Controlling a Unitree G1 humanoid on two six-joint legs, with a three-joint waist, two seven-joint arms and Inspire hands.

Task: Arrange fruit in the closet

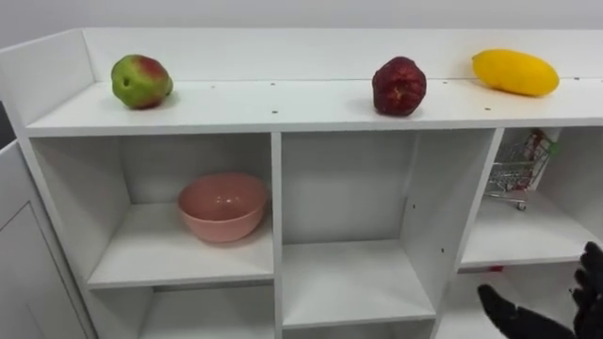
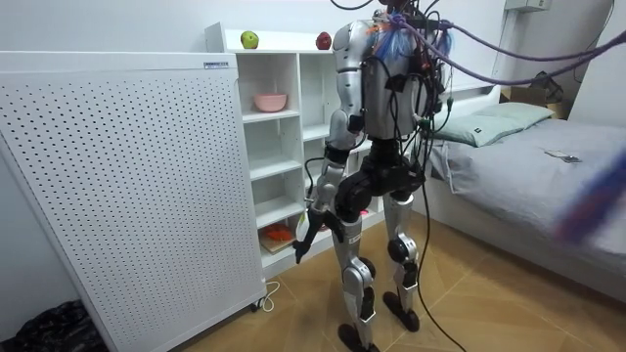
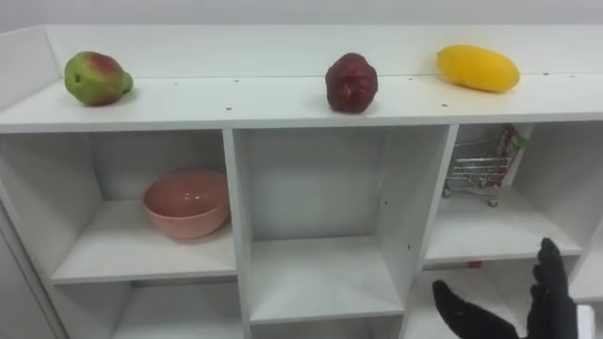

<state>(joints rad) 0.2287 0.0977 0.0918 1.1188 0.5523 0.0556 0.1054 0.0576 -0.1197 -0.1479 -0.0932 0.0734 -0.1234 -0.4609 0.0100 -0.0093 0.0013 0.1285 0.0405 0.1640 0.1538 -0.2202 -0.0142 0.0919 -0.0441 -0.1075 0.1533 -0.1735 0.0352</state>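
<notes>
L eye: R hand (image 1: pixel 586 282) low at 5 o'clock, fingers spread, empty. Mango (image 1: pixel 515 72) on shelf top (image 1: pixel 283 105), at hand's 12, long axis 9–3; apple (image 1: pixel 399 87) at 10. Room: L hand (image 2: pixel 304 232) hangs low, state unclear. R hand nearer, I'd judge.

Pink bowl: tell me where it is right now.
The pink bowl sits in the top left compartment of the white shelf unit, on the left of the eye views, below the green-red fruit that lies on the unit's top.
</notes>
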